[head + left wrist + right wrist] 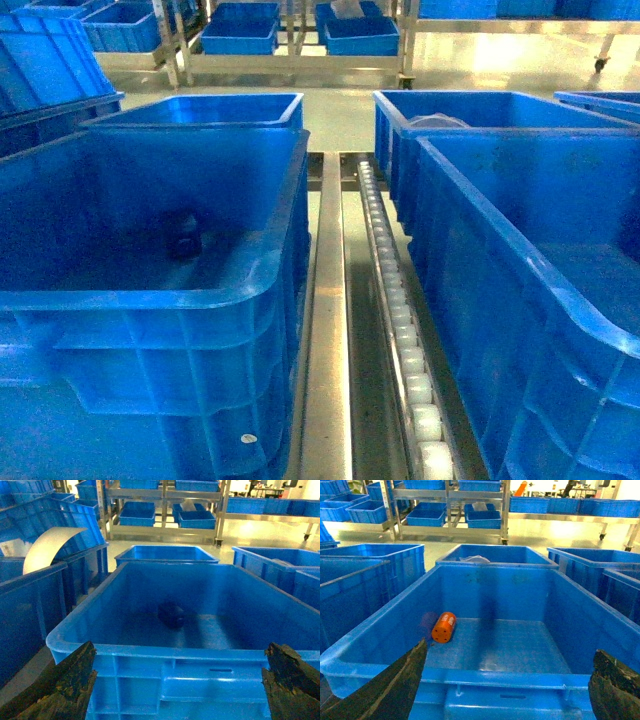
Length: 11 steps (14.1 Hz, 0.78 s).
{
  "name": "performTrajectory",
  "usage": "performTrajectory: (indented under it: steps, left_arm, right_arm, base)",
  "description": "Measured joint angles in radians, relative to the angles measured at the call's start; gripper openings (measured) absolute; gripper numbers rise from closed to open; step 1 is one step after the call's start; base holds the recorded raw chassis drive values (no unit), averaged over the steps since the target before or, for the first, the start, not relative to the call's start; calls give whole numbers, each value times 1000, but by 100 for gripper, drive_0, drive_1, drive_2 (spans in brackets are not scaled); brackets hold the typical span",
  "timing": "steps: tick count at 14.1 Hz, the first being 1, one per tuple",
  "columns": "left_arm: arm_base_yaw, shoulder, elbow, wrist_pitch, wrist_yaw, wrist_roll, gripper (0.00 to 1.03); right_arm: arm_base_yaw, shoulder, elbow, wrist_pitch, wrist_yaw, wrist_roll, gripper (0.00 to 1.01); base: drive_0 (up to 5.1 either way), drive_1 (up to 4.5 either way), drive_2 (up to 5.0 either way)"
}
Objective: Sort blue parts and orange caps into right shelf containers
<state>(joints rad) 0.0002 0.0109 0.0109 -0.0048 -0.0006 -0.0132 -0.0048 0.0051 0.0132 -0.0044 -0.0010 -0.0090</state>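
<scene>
An orange cap (444,627) lies on its side on the floor of a blue container (496,678), near its left wall. My right gripper (510,649) hangs open in front of that container's near rim, with nothing between its fingers. Another container (175,653) holds one dark blue part (171,615) near the middle of its floor; the same piece (185,237) shows in the left crate (150,300) in the head view. In front of this crate's near rim my left gripper (181,647) is open and empty. Neither gripper shows in the head view. The shelf's steel rail (328,330) and white rollers (402,322) run between the two crates.
The right crate (520,262) fills the head view's right side. More blue crates stand behind both, one holding something white (435,121). Steel racks with crates (240,30) line the far floor. A curved white sheet (50,546) rises at the left of the left wrist view.
</scene>
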Motion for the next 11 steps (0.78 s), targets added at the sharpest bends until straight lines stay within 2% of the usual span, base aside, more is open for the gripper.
performTrajectory:
  steps: [11]
  left_arm:
    - [0, 0, 0, 0, 0, 0, 98]
  right_arm:
    - [0, 0, 0, 0, 0, 0, 98]
  base:
    - [0, 0, 0]
